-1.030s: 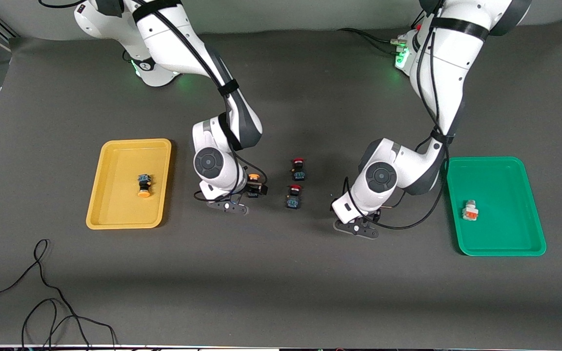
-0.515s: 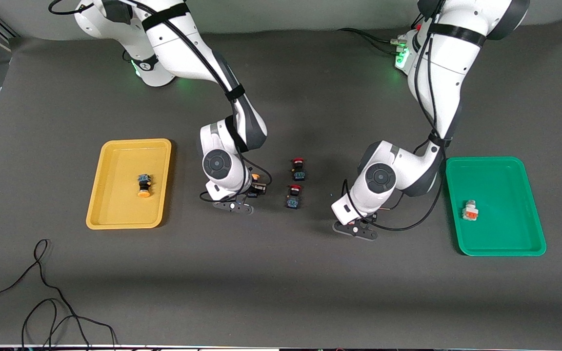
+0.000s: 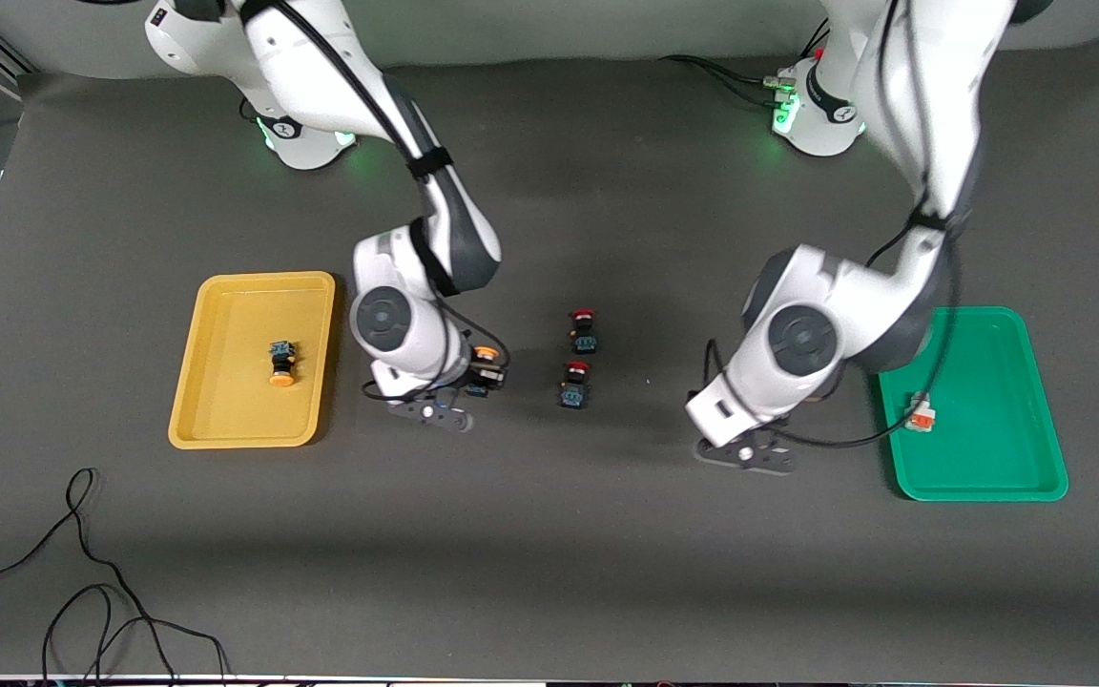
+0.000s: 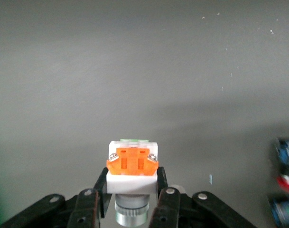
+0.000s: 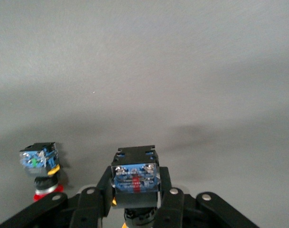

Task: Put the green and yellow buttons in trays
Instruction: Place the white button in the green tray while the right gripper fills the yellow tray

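My right gripper (image 5: 135, 190) is shut on a black-bodied switch (image 5: 135, 176) with a yellow-orange cap (image 3: 485, 354). It holds the switch over the table between the yellow tray (image 3: 216, 420) and the red-capped switches. My left gripper (image 4: 132, 183) is shut on a white-grey switch (image 4: 132, 166) with an orange end. The left arm's wrist (image 3: 802, 342) hides that gripper in the front view, over the table beside the green tray (image 3: 988, 468). The yellow tray holds one yellow-capped switch (image 3: 280, 363). The green tray holds one white-grey switch (image 3: 920, 412).
Two black switches with red caps (image 3: 584, 330) (image 3: 574, 384) stand mid-table between the arms. One shows in the right wrist view (image 5: 40, 164), and both show at the edge of the left wrist view (image 4: 286, 183). A black cable (image 3: 82, 572) lies near the front camera at the right arm's end.
My left arm has risen and moved toward the green tray with the white-grey switch. My right arm has shifted toward the yellow tray with the yellow-capped switch.
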`<state>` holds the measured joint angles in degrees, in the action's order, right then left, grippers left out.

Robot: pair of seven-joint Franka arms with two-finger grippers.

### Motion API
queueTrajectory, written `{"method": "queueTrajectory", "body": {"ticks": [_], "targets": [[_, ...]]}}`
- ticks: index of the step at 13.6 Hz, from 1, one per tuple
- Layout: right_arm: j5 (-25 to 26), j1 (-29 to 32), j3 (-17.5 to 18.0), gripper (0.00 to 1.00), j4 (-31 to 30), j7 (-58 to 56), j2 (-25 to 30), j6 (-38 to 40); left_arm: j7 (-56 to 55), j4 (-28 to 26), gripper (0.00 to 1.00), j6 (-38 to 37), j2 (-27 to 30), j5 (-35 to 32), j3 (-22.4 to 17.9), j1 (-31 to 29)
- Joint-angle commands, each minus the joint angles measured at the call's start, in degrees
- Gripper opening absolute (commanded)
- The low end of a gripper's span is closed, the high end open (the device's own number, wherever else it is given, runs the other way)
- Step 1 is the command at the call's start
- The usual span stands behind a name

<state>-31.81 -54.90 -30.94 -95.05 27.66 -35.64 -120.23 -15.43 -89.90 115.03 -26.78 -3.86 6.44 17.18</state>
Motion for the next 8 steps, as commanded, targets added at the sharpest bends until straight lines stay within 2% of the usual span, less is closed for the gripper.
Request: {"method": "queueTrajectory", "body": {"ticks": [1,3,5,6,8], "targets": [[1.57,-0.03,-6.91,0.0,-1.45,-8.02,6.18,10.5,0.83,1.13,0.0,-12.34,6.2,1.74,0.42,-5.29],[2.54,-0.03,-12.54,0.0,-1.63,-15.75,7.77,16.13,10.2,0.78,0.0,-15.87,8.14,2.36,0.24,-11.52],[6.73,-0.21,-18.52,0.0,-1.8,-26.46,7.87,20.37,19.43,0.78,0.0,-18.61,8.41,2.28,0.16,-19.87],[9.02,-0.12,-20.55,0.0,-2.94,-31.56,7.87,20.64,22.96,0.69,0.0,-18.79,8.24,1.93,0.07,-23.82],[9.4,0.05,-24.85,0.0,-6.44,-40.27,7.87,19.77,28.94,0.6,0.0,-18.27,7.54,1.14,-0.02,-30.07]]}}
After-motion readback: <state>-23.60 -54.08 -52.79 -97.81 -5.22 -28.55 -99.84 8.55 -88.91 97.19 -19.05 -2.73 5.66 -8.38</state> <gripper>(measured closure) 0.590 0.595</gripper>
